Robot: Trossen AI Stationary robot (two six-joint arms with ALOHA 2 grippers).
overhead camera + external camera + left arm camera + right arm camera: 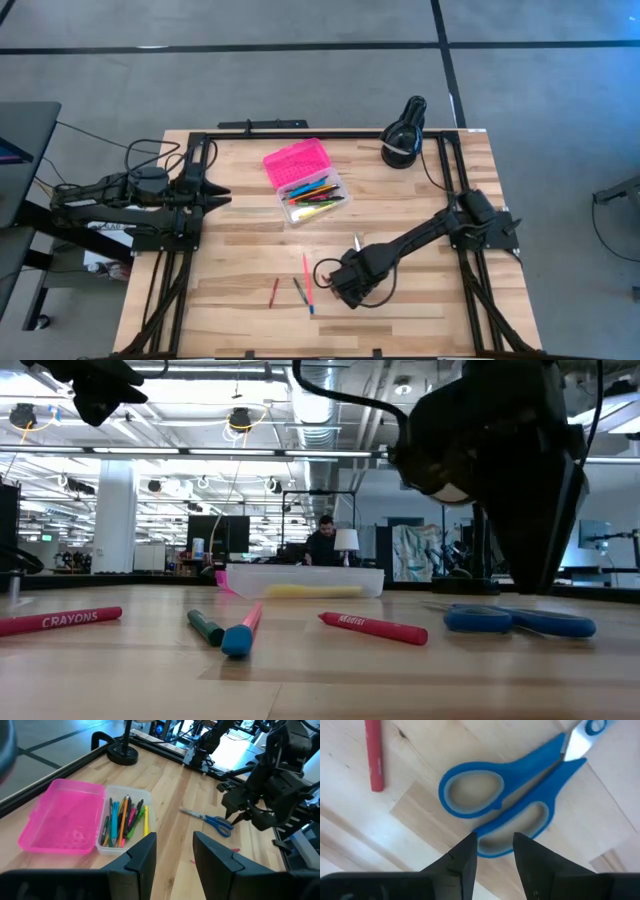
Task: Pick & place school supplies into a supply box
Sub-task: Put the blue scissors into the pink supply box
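1. The right gripper (495, 851) is held low over the table's front half, its fingers parted and nothing clasped between them.
2. The scissors (512, 802) lie flat on the wood directly beneath it; the blue handle loops are seen just past the fingertips, the lower loop in line with the gap, with no contact visible.
3. A red crayon (374, 754) lies near the handles, apart from them.
4. Further loose supplies are noted toward the table's front left: a pink pencil (307, 279), a green one (298, 289) and a second red crayon (274, 291).
5. The supply box (305, 181) stands open near mid-table, well apart from the right gripper, its pink lid folded back and its clear base holding several pencils.
6. The left gripper (175, 851) is raised at the left edge, fingers parted and empty, pointing toward the box.
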